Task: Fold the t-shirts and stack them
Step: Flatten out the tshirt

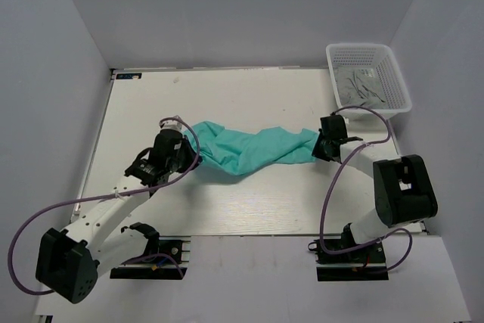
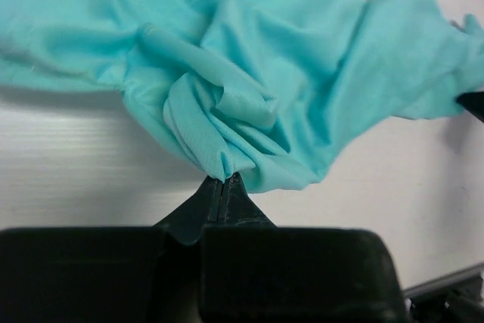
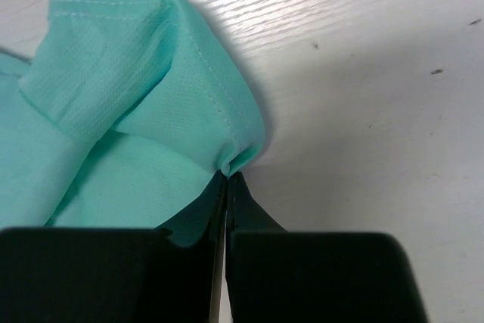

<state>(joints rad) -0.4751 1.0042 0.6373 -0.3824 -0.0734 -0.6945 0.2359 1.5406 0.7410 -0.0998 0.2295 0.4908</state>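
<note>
teal-green cloth runs across the middle of the white table (image 1: 227, 209), and that's your t-shirt (image 1: 246, 149), bunched into one long rumpled band rather than spread flat. take the white mesh basket (image 1: 368, 46) as your marker: it sits at the table's far right corner, and the shirt lies nearer the arms than the basket and off to its left, well apart from it.

the end of the band closest to the basket is in your right gripper (image 1: 318, 146), which sits just on the near side of the basket. the right wrist view shows it clearly: both fingers pressed together on a stitched hem fold, with the cloth pinched right at the tips.

the other end, the one furthest from the basket, belongs to your left gripper (image 1: 187, 138). the left wrist view shows those fingers clamped too, a crumpled bunch of shirt caught between the tips and the rest fanning away over the table.

between the two grips the shirt is twisted and deeply creased. you can't tell from here whether its middle rests on the table or hangs just above it. inside the basket there's a heap of grey cloth (image 1: 363, 88), clear of the teal shirt.
</note>
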